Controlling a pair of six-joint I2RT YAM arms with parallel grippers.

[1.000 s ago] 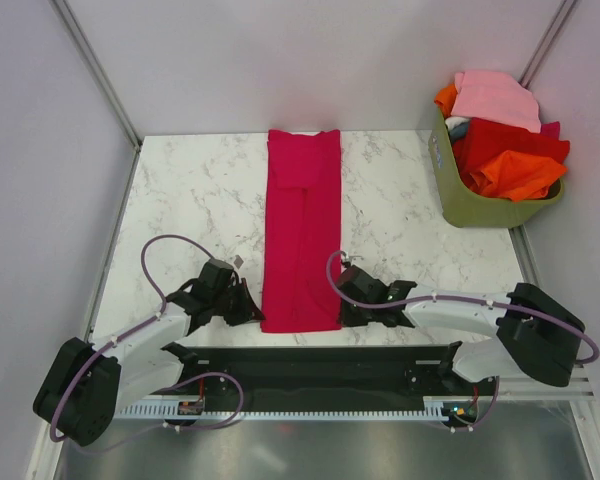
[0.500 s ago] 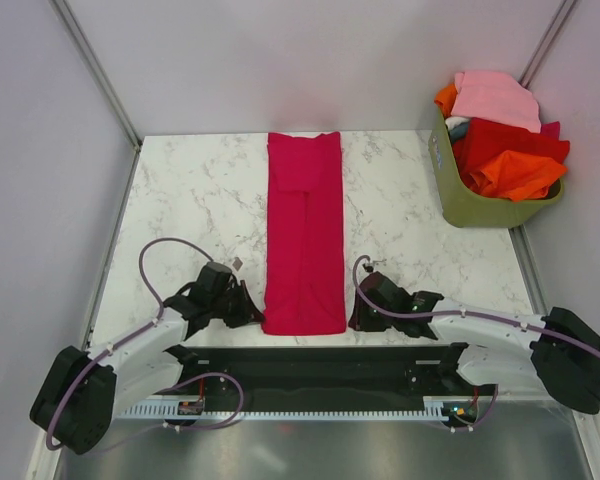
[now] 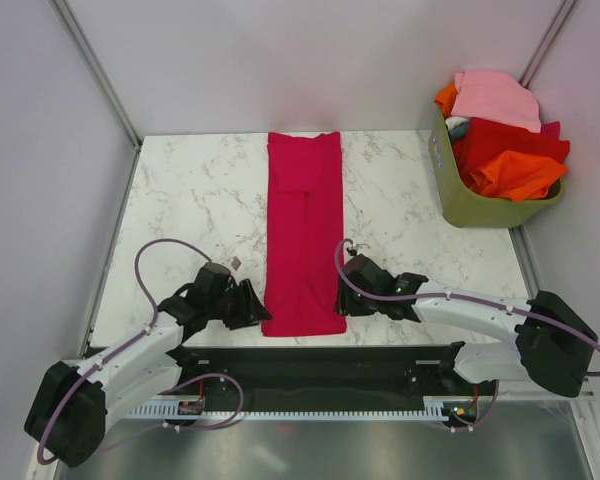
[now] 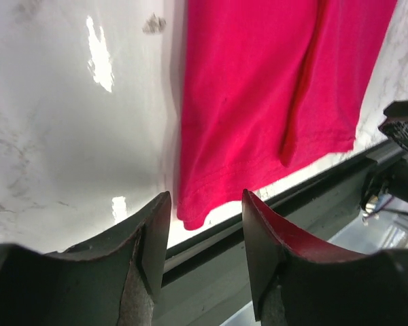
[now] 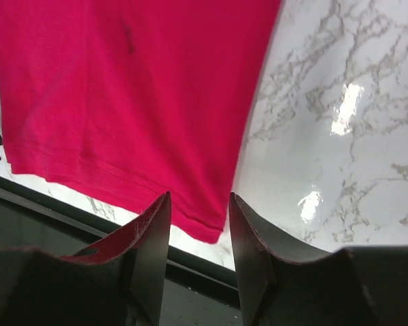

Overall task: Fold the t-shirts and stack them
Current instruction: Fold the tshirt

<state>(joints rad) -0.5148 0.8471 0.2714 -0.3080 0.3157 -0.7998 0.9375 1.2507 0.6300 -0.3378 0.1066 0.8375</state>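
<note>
Since the earlier frame, the right hand (image 3: 342,300) has barely moved at the near right corner of the crimson t-shirt (image 3: 302,240), and the left hand (image 3: 252,305) has barely shifted at the near left corner. The shirt lies flat on the marble counter (image 3: 180,220), folded into a long strip running from the far edge to the near edge. Both hands are spread apart and grip nothing (each wrist view shows a hem corner between the fingers). Pink, red and orange t-shirts (image 3: 505,140) are heaped in the green basket (image 3: 470,205) at the far right.
</note>
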